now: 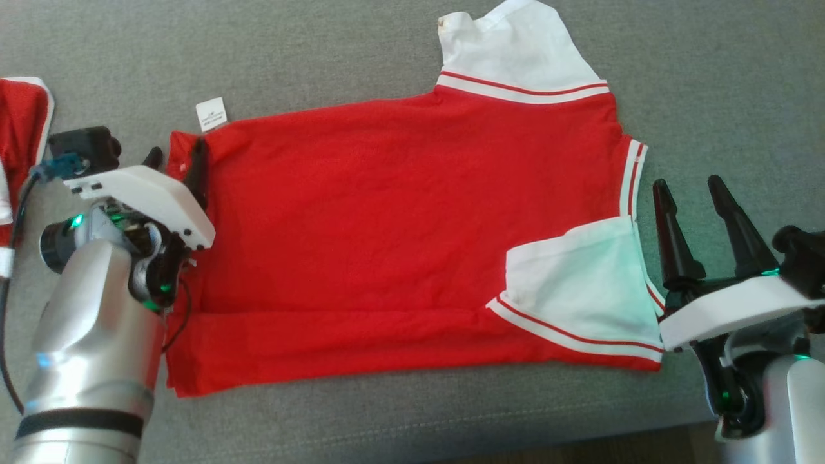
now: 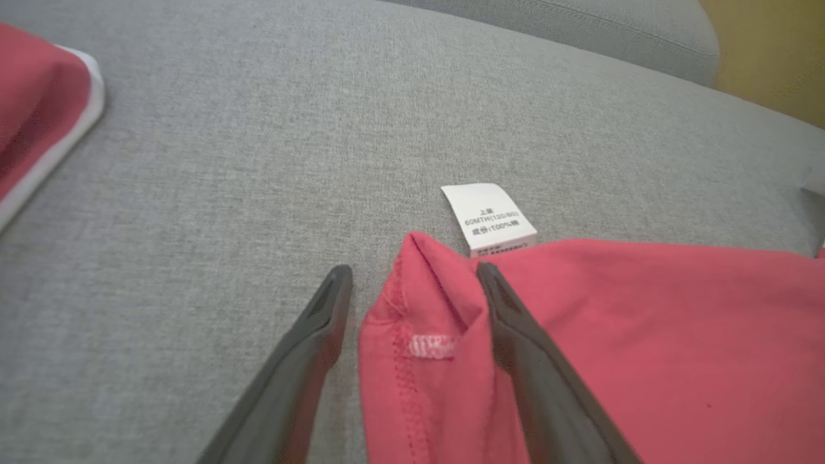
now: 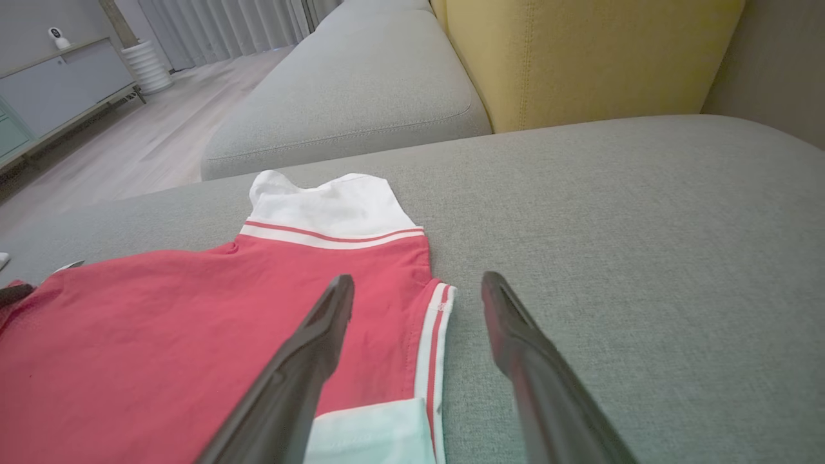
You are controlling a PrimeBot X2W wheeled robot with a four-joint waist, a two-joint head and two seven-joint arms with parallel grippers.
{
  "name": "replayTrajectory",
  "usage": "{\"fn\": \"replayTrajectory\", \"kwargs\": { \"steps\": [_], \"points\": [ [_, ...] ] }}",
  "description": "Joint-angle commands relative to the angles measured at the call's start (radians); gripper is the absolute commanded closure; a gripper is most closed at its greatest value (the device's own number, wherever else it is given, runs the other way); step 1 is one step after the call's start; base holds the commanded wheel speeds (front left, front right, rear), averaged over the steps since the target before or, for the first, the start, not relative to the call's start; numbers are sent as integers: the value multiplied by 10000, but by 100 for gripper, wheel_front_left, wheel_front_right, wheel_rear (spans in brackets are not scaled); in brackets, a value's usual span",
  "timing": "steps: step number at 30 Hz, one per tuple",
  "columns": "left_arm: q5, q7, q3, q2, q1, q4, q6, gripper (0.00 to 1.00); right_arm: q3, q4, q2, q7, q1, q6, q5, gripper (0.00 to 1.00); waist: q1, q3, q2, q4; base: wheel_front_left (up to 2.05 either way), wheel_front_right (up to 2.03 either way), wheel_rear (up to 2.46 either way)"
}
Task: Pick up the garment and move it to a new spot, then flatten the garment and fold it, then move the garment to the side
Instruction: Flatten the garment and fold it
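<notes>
The garment (image 1: 399, 225) is a red shirt with white sleeves and striped trim, lying mostly flat on the grey cushion (image 1: 322, 51). Its near long edge is folded over, and one white sleeve (image 1: 580, 290) lies on the body at the right. A white label (image 2: 490, 219) sticks out at the hem corner. My left gripper (image 1: 177, 164) is open and straddles that hem corner (image 2: 425, 296); its left finger is clear of the cloth. My right gripper (image 1: 689, 193) is open beside the striped neck edge (image 3: 435, 335), holding nothing.
A second red piece with white trim (image 1: 22, 129) lies at the far left, apart from the shirt. The cushion's front edge (image 1: 451, 438) runs near the bottom. A yellow back cushion (image 3: 580, 58) and another grey seat (image 3: 348, 96) lie beyond.
</notes>
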Motion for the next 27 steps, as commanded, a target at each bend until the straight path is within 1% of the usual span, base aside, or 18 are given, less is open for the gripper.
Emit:
{"fn": "replayTrajectory", "kwargs": {
  "steps": [1,2,3,6,7,9,13,16,21,24,25,27],
  "points": [
    [-92,-31,341,328,-465,-18,-77,0,191,-293,-82,-118,-127,-9,73,0,-1,-7,0,-40,0,0,0],
    [-128,8,340,329,-524,154,-113,4,194,-272,-82,-122,-124,-9,85,0,-1,-13,0,-57,0,0,0],
    [-156,80,321,328,-572,316,-155,20,194,-256,-82,-126,-127,-9,91,0,-1,-22,0,-69,0,0,0],
    [-204,217,233,313,-713,652,-310,91,175,-240,-82,-119,-119,-9,107,0,-1,-47,0,-69,0,0,0],
    [-198,194,208,314,-759,723,-338,100,169,-238,-82,-114,-120,-9,111,0,-1,-53,0,-63,0,0,0],
    [-160,138,170,326,-806,772,-353,100,165,-229,-82,-103,-128,-9,124,0,-1,-57,0,-57,0,0,0],
    [67,-472,58,372,-990,802,-308,100,128,-71,-82,-42,-290,-9,103,0,-1,-77,0,-29,0,0,0],
    [173,-871,-15,335,-1084,789,-285,100,-11,277,-107,50,-624,-9,-42,0,-1,-35,0,48,0,0,0],
    [267,-1155,-224,95,-1344,708,-333,100,-281,1350,-592,176,-1634,-9,-5,0,-1,312,0,442,0,0,0],
    [305,-1285,-386,-141,-1553,608,-400,100,-422,2060,-890,162,-2393,-9,119,0,-1,666,0,840,0,0,0],
    [342,-1386,-510,-299,-1705,542,-460,100,-425,2506,-1107,115,-2984,-9,218,0,-1,904,0,1114,0,0,0],
    [382,-1485,-640,-468,-1857,481,-513,100,-405,3005,-1344,109,-3644,-9,324,0,-1,1128,0,1382,0,0,0]
  ]
}}
